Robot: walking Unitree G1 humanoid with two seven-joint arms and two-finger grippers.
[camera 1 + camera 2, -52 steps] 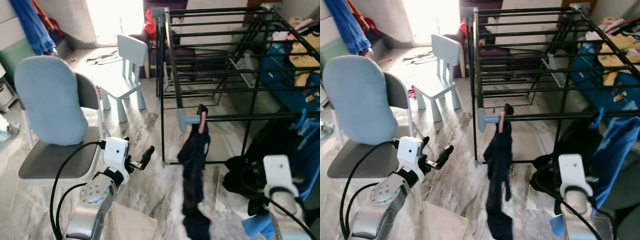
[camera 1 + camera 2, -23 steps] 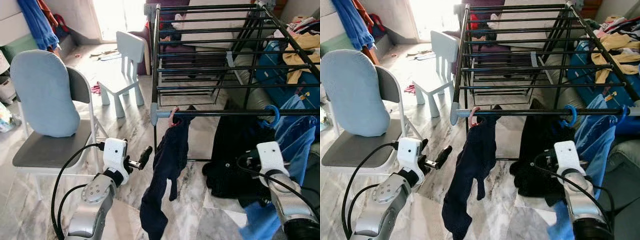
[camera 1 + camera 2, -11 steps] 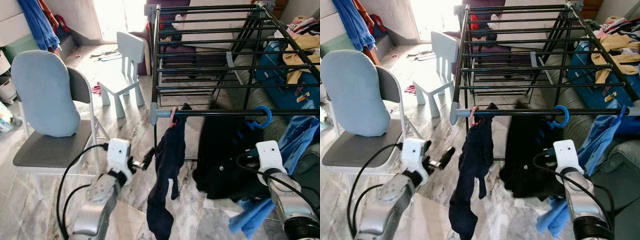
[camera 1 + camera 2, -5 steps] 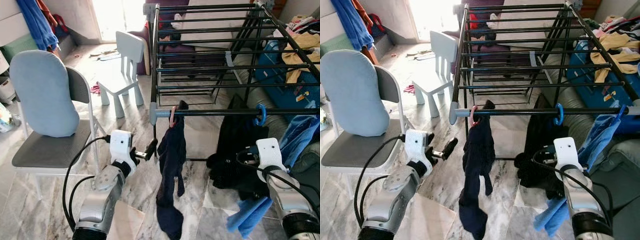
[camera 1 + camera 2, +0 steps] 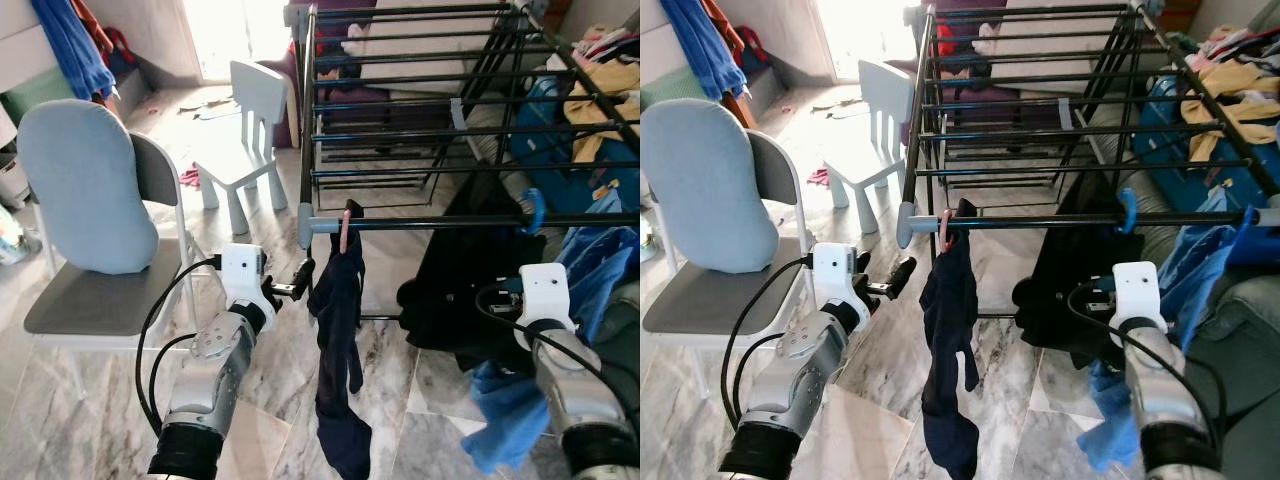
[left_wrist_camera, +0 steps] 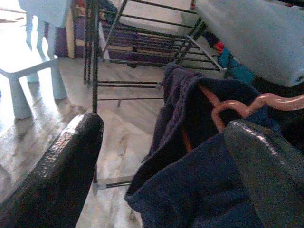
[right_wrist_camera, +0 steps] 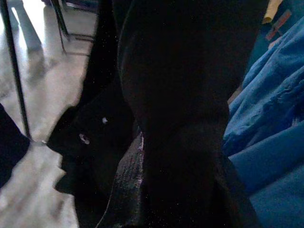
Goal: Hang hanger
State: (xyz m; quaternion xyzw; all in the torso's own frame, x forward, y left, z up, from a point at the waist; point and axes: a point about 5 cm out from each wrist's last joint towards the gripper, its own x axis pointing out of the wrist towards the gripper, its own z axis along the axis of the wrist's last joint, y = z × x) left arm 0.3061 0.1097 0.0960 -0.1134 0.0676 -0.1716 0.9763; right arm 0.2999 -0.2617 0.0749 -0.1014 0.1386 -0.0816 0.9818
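Our left gripper [image 5: 302,277] has kept its height, fingers spread wide and empty, the pink hanger [image 5: 344,236] at its two o'clock, hooked on the drying rack's front rail [image 5: 440,221] with the navy garment [image 5: 340,330]. Right gripper's fingers: we cannot tell. Hanging doesn't look done yet.

My pink hanger [image 5: 344,236] hooks over the near black rail of the drying rack [image 5: 420,222], close to its left end, with a dark navy garment [image 5: 338,350] drooping long beneath it.
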